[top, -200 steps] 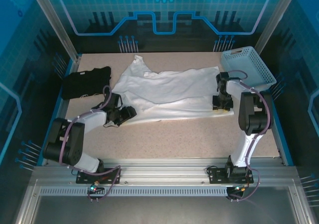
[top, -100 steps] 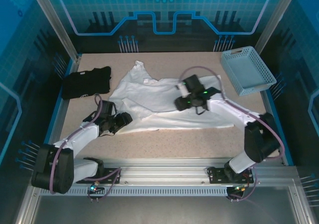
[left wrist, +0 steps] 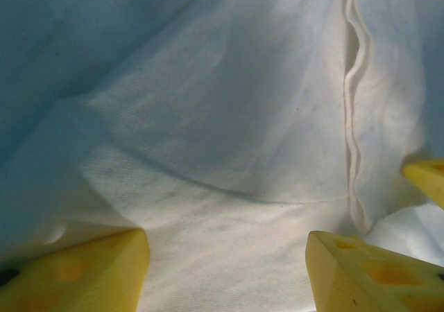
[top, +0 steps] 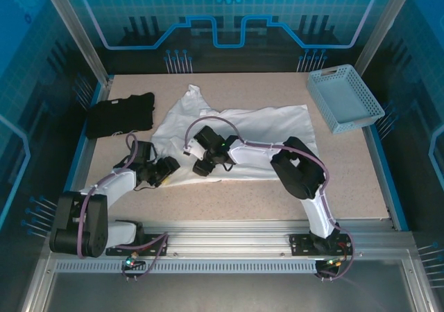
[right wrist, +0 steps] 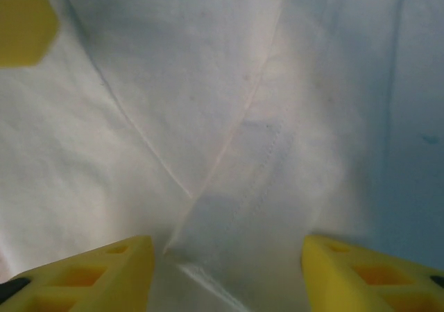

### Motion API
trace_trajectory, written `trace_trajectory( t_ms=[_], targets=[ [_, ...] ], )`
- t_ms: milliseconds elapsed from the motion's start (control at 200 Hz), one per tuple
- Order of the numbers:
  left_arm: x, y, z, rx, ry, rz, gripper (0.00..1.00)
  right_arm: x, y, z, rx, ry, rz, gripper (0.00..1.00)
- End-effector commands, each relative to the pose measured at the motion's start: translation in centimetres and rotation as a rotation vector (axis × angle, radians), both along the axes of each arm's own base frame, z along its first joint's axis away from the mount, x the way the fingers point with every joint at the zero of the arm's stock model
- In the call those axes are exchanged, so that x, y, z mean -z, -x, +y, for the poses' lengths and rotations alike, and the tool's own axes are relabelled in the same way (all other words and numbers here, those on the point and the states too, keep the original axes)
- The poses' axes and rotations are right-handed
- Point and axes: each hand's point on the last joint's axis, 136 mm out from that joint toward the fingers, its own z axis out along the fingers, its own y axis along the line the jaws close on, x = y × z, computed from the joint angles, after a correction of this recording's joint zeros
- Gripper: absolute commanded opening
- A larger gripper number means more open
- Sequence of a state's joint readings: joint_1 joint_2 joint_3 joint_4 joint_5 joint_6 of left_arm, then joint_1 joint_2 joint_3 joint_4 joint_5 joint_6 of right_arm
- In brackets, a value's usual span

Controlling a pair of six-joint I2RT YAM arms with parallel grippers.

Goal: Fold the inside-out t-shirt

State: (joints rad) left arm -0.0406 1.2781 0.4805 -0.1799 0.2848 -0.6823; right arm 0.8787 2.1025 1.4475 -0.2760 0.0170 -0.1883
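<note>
Gripping status, left claw: open; its yellow fingers stand apart with nothing clamped between them.
Left claw position: low at the near-left edge of the inside-out t-shirt; whether it touches the cloth cannot be told.
Left wrist view: white cloth fills the gap between the fingers; a wavy hem seam runs top to bottom at the right.
Right claw status: open; its fingers are spread, and the cloth beyond them is not pinched.
Right claw position: over the near edge of the t-shirt, just beside the left claw; the right arm reaches leftward across the shirt.
Right wrist view: overlapping cloth layers, with creases meeting near the middle of the gap.
T-shirt location: spread and creased across the middle of the table, with one sleeve pointing toward the far edge.
Black garment: folded, at the far left of the table, near the t-shirt's left side.
Basket: pale blue, at the far right corner, apart from the t-shirt.
</note>
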Motion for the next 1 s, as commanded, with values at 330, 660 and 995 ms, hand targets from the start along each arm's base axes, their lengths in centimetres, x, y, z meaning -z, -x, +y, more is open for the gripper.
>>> trace_trajectory(
  t_ms=[330,660,995],
  targets=[
    [2.2,2.2,0.6,-0.013,-0.009,0.066,0.63,-2.9,-4.4,-0.7,0.147,-0.109,-0.034,0.12],
    [2.3,2.3,0.7,-0.013,-0.017,0.069,0.64,-1.6,-11.5,-8.3,0.687,-0.197,0.199,0.23],
    [0.5,1.0,0.9,-0.009,-0.038,0.012,0.65,-5.1,-11.3,-14.5,0.731,-0.223,0.204,0.44]
  ],
)
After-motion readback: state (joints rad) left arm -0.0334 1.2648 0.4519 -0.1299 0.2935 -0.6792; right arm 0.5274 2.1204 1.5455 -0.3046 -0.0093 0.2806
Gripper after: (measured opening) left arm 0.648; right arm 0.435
